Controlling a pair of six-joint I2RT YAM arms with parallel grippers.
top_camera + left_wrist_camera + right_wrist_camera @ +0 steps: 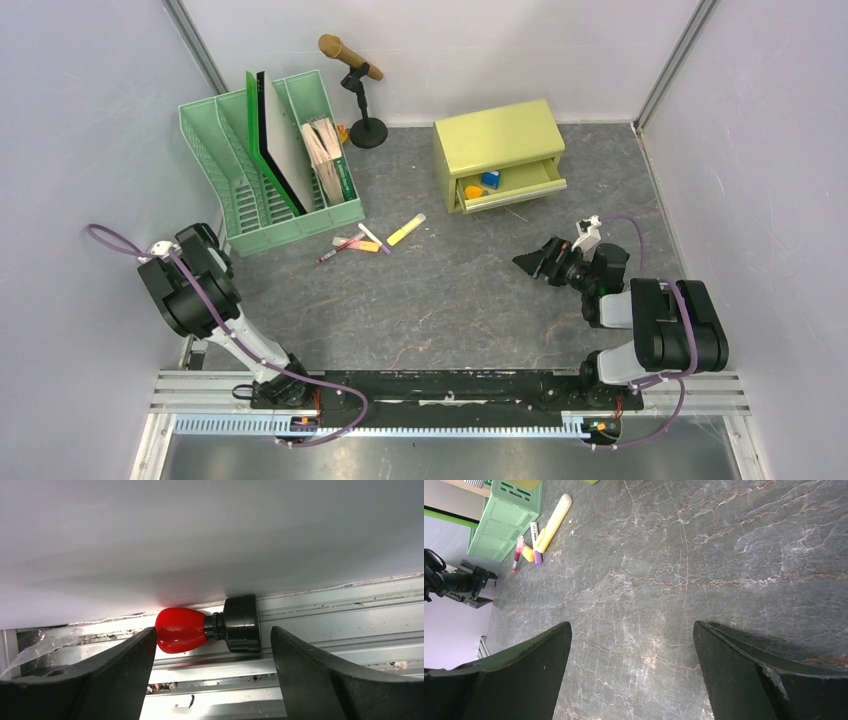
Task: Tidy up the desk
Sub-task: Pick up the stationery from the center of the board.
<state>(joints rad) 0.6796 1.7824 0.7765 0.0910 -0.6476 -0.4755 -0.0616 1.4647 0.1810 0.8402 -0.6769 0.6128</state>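
The dark grey, pale-veined tabletop (450, 300) was seen spread across the whole floor of the pale-walled enclosure, beyond the two arm bases at its near edge. On its middle-left part a small cluster of pens was found: a yellow highlighter (406, 230), a white marker with a purple end (374, 238), an orange marker (357, 244) and a red-tipped pen (328, 257), all lying flat and close together. Just behind them a mint-green file rack (270, 165) was stood at the far left, loaded with upright folders. A microphone on a black stand (352, 60) was placed by the back wall, to the right of the rack. Further right, a yellow-green two-drawer cabinet (497, 140) was set with its lower drawer (510, 185) pulled out; a blue piece (490, 180) and an orange piece (473, 191) were seen inside it. The right hand (535, 262) was held low over bare tabletop in front of the cabinet, its fingers spread wide and nothing gripped. The left hand (213, 630) was turned toward the left wall, also spread wide and empty; between its fingers a red knob (181, 630) on a black collar was framed against an aluminium rail (340, 615).
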